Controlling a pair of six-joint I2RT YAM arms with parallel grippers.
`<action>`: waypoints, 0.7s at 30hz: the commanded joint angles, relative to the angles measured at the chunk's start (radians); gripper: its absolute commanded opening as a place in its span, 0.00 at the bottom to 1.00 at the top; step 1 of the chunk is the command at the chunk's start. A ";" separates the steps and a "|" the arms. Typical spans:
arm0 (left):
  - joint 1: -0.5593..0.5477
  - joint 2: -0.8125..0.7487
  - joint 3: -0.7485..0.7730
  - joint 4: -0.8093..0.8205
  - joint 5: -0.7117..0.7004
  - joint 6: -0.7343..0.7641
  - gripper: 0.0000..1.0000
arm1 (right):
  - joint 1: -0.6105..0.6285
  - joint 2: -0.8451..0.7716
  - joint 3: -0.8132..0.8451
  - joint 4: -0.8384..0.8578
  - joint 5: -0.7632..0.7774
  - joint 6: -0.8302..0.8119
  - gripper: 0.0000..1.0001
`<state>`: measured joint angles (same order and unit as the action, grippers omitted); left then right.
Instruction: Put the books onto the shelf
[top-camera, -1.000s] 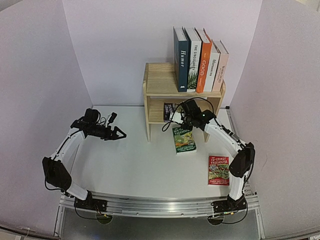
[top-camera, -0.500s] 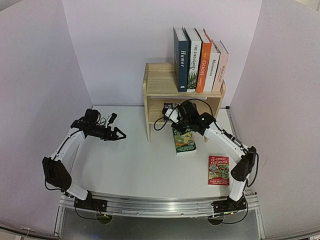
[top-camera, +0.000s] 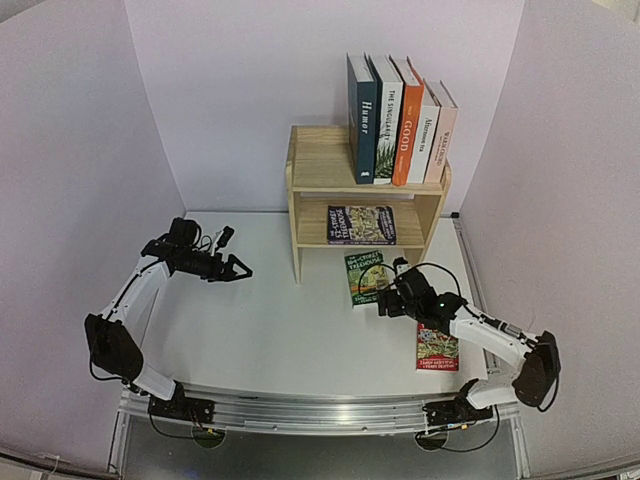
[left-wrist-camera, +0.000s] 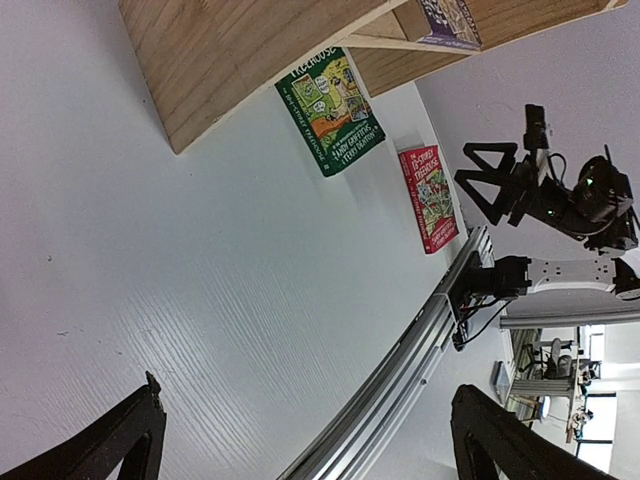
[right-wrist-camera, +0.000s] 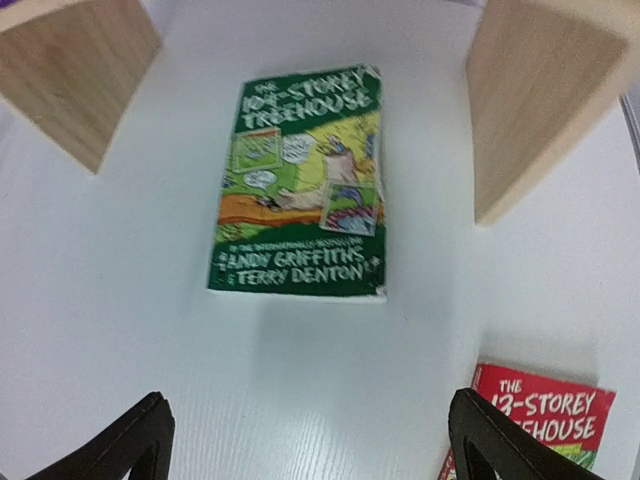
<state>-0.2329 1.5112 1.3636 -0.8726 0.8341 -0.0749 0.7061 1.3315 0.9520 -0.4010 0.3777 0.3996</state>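
The shelf (top-camera: 322, 165) carries several upright books (top-camera: 398, 122) on its top tier. A dark Treehouse book (top-camera: 361, 224) lies flat on its lower tier. On the table in front lies a green book (top-camera: 368, 278) (right-wrist-camera: 300, 185) (left-wrist-camera: 331, 110). Nearer the front lies a red book (top-camera: 437, 348) (right-wrist-camera: 535, 420) (left-wrist-camera: 429, 197), partly under my right arm. My right gripper (top-camera: 384, 300) (right-wrist-camera: 305, 420) hovers open and empty just short of the green book's near edge. To the left of the shelf, my left gripper (top-camera: 243, 268) (left-wrist-camera: 305, 410) hangs open and empty over bare table.
The shelf's two front side panels (right-wrist-camera: 75, 75) (right-wrist-camera: 540, 95) flank the green book. White walls enclose the table on three sides. An aluminium rail (top-camera: 320, 412) (left-wrist-camera: 400, 350) runs along the near edge.
My right gripper has opened, let go of the dark book on the lower tier and drawn back toward the near edge, past the green book. The left arm has not moved.
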 joint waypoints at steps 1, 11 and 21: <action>-0.001 0.014 0.009 0.016 0.019 -0.004 0.99 | -0.118 0.079 -0.029 0.119 -0.052 0.275 0.93; -0.001 -0.002 -0.001 0.009 0.011 0.010 0.99 | -0.243 0.413 0.078 0.282 -0.191 0.359 0.85; -0.002 -0.014 -0.017 0.013 0.016 0.015 0.99 | -0.255 0.648 0.182 0.315 -0.258 0.368 0.51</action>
<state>-0.2329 1.5249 1.3508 -0.8723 0.8349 -0.0769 0.4496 1.9125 1.0940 -0.1106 0.1781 0.7364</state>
